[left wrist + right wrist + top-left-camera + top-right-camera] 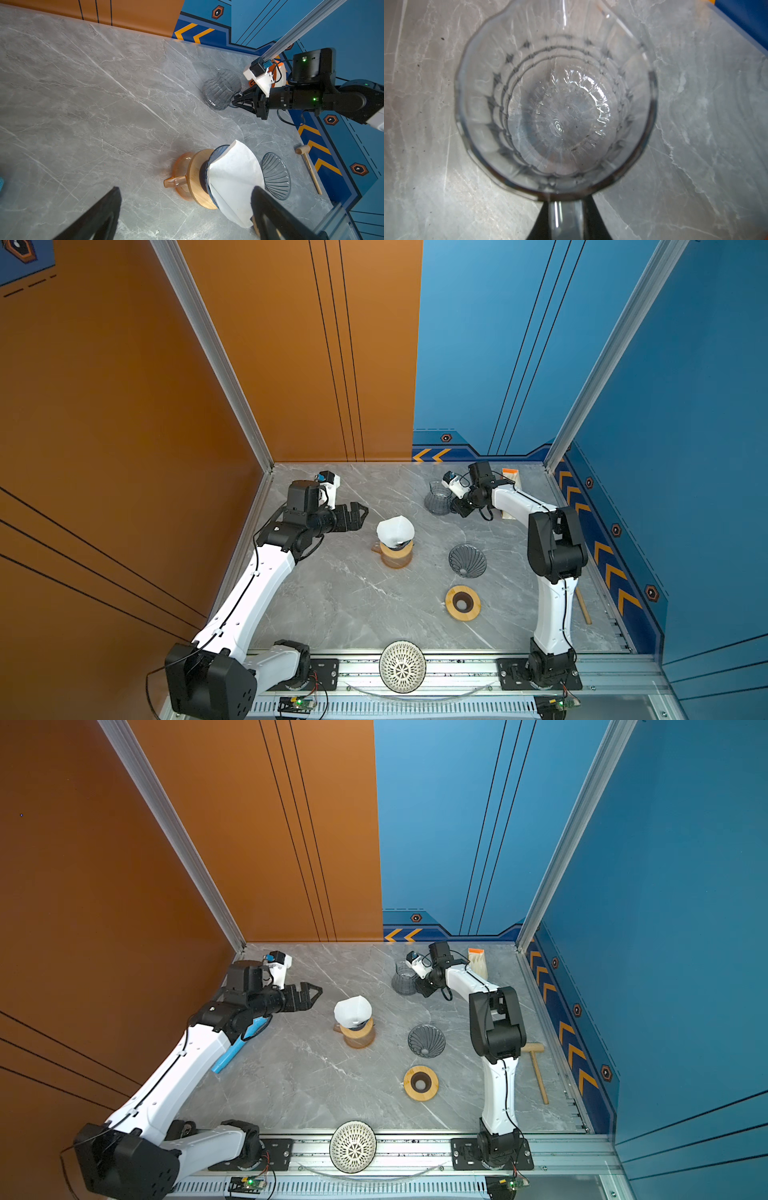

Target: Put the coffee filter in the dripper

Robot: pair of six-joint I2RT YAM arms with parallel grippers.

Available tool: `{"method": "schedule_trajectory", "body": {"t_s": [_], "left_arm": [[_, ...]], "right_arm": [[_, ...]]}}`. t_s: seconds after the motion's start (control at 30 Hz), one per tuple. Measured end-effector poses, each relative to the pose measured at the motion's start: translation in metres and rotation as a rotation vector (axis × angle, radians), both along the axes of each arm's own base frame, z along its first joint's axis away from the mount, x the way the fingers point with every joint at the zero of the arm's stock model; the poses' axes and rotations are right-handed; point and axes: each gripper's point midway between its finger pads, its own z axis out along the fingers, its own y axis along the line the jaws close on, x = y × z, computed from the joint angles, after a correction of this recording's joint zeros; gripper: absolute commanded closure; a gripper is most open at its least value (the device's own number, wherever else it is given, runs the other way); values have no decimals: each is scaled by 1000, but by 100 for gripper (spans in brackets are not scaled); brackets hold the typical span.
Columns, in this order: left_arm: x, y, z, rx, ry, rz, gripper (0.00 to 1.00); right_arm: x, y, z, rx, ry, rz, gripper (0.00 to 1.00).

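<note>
End effectors: left gripper [360, 517] has its jaws spread wide with nothing between them, hovering at a downward slant over the grey marble-pattern tabletop [332, 597]. The right gripper [234, 102] is at the back of the table, jaws pinched on the handle of the clear ribbed glass server [556, 108]. The right wrist view shows that handle sandwiched between both dark fingers.

Mid-table stands an amber glass carafe [397, 562]. On it is a round wooden collar [197, 178] carrying the dark smoked-glass cone dripper [208, 166]. The white paper cone filter [395, 527] sits on top of that dripper, leaning, its upper edge well proud of the rim. It looks lodged rather than seated; how deep the tip goes is hidden.

Filter vs. left gripper: just ahead of the open jaws, near, apart. In the left wrist view one finger [270, 212] overlaps the filter's edge in the picture only.

Handling (judgement): the filter is featherlight and limp, and it creases easily. Take the free upper rim with a light pinch, or nudge it down from above. The stack looks top-heavy, so a sideways shove could tip it.
</note>
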Motion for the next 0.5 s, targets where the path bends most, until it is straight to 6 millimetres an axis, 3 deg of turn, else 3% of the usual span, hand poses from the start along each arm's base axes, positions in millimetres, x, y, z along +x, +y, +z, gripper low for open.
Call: {"method": "schedule_trajectory", "body": {"t_s": [0.33,0.5], "left_arm": [[-1,0,0,0,1,0,2],[-1,0,0,0,1,0,2]], "right_arm": [[-2,-2,0,-21,-12,24,93],[-17,-6,2,-40,-7,52,95]]}}
